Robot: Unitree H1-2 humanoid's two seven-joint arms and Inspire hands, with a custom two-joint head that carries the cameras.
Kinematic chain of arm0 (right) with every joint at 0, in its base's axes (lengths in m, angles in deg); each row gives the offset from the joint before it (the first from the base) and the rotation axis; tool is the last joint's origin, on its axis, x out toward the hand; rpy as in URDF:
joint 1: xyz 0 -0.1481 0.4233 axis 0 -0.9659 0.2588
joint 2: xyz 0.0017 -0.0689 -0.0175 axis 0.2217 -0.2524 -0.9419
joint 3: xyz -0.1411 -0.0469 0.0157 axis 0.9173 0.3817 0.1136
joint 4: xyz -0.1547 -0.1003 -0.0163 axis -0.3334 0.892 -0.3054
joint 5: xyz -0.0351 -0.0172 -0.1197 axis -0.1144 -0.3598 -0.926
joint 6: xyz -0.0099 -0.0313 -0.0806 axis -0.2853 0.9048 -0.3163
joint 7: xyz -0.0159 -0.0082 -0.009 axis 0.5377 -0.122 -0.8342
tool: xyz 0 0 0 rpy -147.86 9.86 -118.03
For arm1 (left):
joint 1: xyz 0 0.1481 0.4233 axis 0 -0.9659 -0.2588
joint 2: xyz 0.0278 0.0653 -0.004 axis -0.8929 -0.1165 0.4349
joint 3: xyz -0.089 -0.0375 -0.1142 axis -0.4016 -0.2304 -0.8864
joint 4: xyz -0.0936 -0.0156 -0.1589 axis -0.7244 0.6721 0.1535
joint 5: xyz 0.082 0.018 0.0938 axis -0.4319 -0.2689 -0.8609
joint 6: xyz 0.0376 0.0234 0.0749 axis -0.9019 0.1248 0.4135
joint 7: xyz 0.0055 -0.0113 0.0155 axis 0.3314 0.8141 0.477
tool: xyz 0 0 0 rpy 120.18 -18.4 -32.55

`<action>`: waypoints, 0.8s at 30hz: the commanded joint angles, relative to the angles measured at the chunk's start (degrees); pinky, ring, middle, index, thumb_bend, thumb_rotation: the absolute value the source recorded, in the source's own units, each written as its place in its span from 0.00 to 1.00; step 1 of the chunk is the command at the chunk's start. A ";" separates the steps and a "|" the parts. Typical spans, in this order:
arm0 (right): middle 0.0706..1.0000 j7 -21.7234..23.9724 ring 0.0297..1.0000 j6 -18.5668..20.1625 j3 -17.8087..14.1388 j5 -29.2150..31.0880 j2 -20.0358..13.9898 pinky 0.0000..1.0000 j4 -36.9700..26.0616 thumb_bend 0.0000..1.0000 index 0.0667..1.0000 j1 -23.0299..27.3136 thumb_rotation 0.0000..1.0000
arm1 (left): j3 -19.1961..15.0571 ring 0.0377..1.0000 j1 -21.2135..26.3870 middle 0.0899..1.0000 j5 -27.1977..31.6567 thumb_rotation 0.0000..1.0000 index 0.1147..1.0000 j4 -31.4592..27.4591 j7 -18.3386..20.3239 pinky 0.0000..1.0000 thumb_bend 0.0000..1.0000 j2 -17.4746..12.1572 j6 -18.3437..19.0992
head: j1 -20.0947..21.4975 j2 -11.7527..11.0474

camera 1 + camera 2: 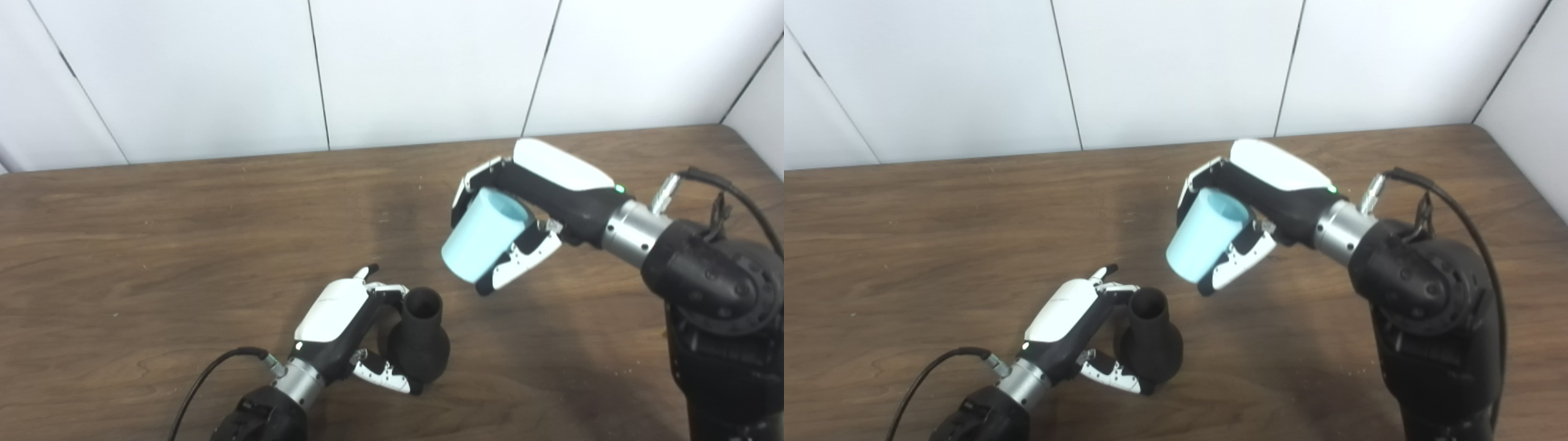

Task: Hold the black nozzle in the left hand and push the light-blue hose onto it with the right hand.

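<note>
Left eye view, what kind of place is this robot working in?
Probably a lab test bench: a bare wooden table against plain white wall panels, holding only the black nozzle and light-blue hose.

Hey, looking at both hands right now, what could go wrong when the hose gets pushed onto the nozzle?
1. The light-blue hose hangs tilted, up and to the right of the black nozzle; a skewed approach may catch the nozzle's rim.
2. The left hand grips the nozzle between thumb and fingers, but pushing could tip it.
3. The right hand holds the hose around its body; it may slip.
</note>
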State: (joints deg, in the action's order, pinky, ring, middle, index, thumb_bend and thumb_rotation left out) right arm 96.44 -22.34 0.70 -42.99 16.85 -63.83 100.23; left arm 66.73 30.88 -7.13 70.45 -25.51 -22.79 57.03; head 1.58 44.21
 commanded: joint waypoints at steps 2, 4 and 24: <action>0.46 -3.19 0.41 0.15 0.87 0.27 0.38 0.31 -0.55 0.50 0.48 1.03 0.00 | 0.58 0.73 -0.48 0.43 -1.73 0.00 0.42 1.90 2.23 1.00 0.52 -0.74 1.51 | -0.16 0.31; 0.46 -3.74 0.41 0.15 1.62 0.27 0.45 0.31 -0.40 0.50 0.48 0.59 0.00 | 0.58 0.73 -0.45 0.43 -1.83 0.00 0.42 1.94 2.24 1.00 0.52 -0.73 1.48 | -0.22 0.57; 0.47 -1.84 0.41 0.19 2.62 -0.10 2.56 0.31 -1.08 0.50 0.47 -1.49 0.00 | 0.68 0.73 0.00 0.43 -1.93 0.00 0.42 1.83 3.26 1.00 0.52 -0.31 2.59 | -0.36 1.09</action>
State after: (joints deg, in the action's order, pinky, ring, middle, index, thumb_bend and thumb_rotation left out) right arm 94.95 -22.34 3.66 -43.03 19.12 -63.70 97.85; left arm 66.82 31.23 -7.31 70.50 -24.85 -22.13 57.93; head 1.14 45.26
